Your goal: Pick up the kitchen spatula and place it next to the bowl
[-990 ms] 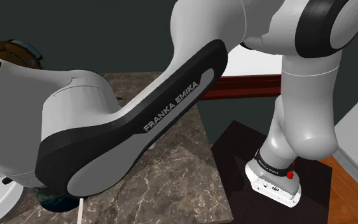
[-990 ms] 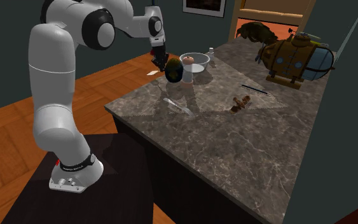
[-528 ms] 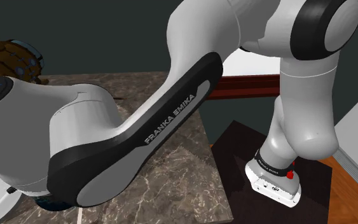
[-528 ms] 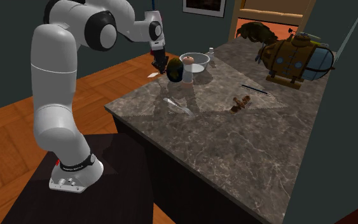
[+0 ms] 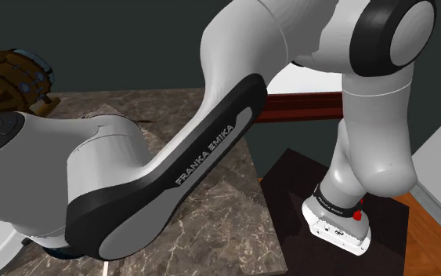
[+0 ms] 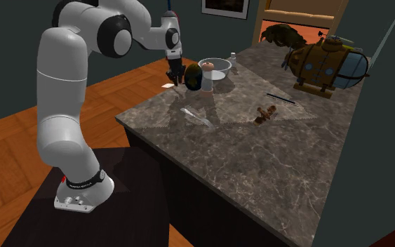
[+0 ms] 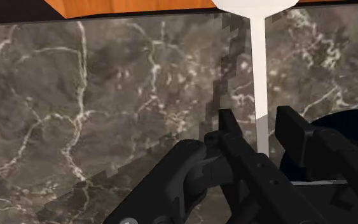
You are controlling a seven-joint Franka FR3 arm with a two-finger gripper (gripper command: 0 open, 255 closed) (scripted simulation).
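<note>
Spatula on counter edge, between fingers, bowl farther in.

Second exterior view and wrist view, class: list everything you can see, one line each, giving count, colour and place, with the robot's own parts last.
counter: one, dark marble, middle of the room
spatula: one, white, at the counter's edge, head overhanging
bowl: one, pale grey, on the counter
egg-shaped thing: one, dark, beside the bowl
submarine model: one, yellow and blue, counter's far side
small figure: one, brown, mid-counter
thin stick: one, dark, near the figure
stand: one, black, on the floor
arm: one, white, on the stand
gripper: one, black, open, astride the spatula's handle, not touching
</note>
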